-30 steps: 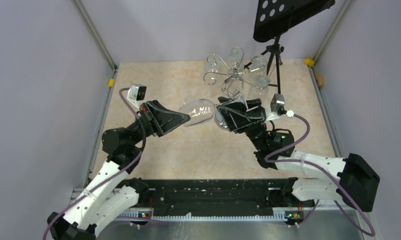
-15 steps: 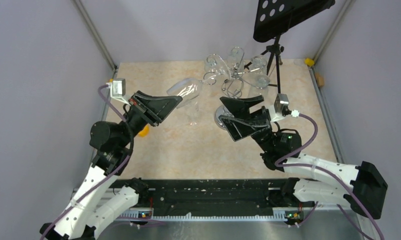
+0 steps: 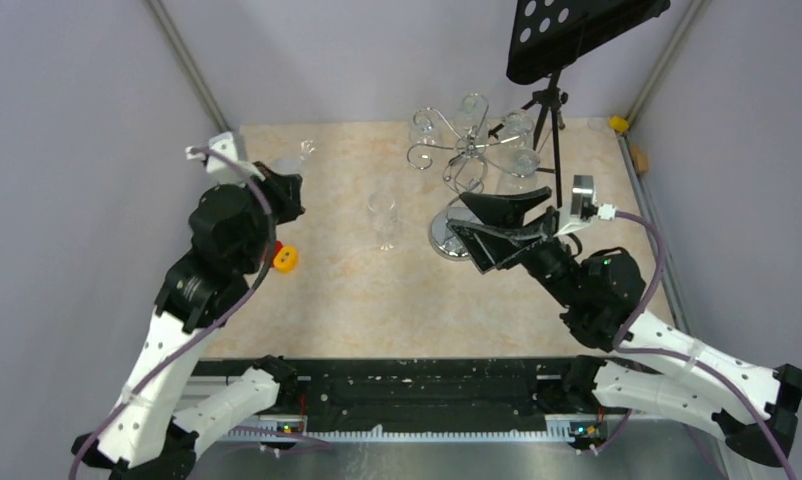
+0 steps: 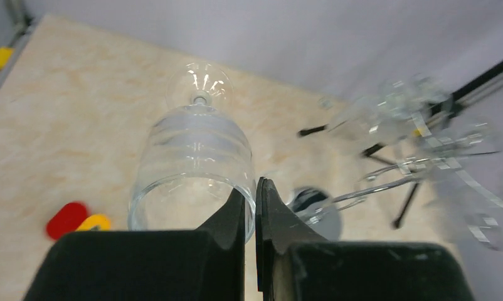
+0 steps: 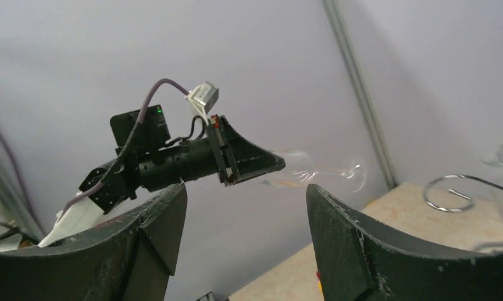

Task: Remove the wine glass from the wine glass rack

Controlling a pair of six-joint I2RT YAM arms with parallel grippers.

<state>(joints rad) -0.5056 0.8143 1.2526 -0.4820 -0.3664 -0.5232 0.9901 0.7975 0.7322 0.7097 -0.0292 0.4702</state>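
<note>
Already off the shiny silver wire rack (image 3: 467, 155), the clear stemmed wine glass (image 4: 195, 163) hangs near the tabletop's (image 3: 357, 290) far-left corner, rim pinched in the left hand (image 4: 256, 207), the right hand (image 5: 243, 194) wide and empty, so a gentle set-down likely comes next.

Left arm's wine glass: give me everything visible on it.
The wine glass is clear: wide bowl with faint bands, short stem, round foot. It hangs in the air roughly level, foot pointing away from the left gripper, whose shut fingers pinch the bowl's rim wall. Nothing else touches it.
</note>
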